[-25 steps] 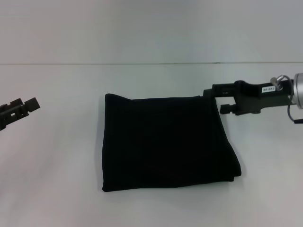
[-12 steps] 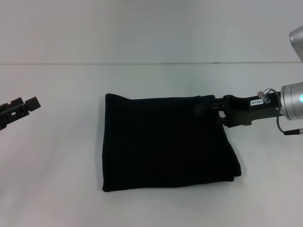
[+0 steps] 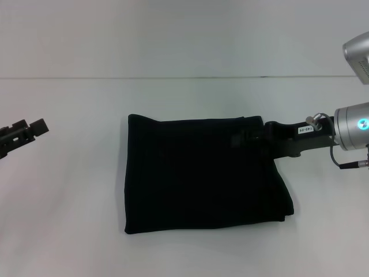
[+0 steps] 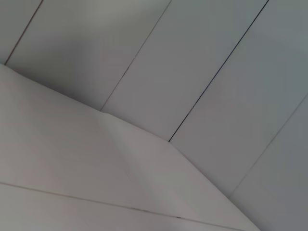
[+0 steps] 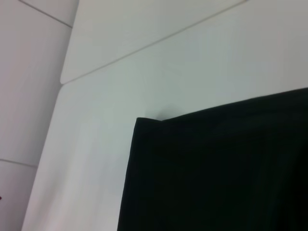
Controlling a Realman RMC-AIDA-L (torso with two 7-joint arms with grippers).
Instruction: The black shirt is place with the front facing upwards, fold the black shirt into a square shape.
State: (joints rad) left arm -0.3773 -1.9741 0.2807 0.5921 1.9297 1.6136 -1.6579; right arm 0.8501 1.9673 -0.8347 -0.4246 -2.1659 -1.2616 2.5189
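Prob. a lab/test rig: white table (image 3: pixel 69 202) w/ plain panelled wall (image 4: pixel 202 62).

Right arm reaches in level from the right side, silver wrist lit with a teal indicator, its black right end effector (image 3: pixel 253 137) low at mid-depth, fingers indistinct; left end effector (image 3: pixel 23 134) hangs parked at the far left edge, tilted slightly upward.

White table (image 3: pixel 75 190), pale panelled wall (image 4: pixel 202 62)
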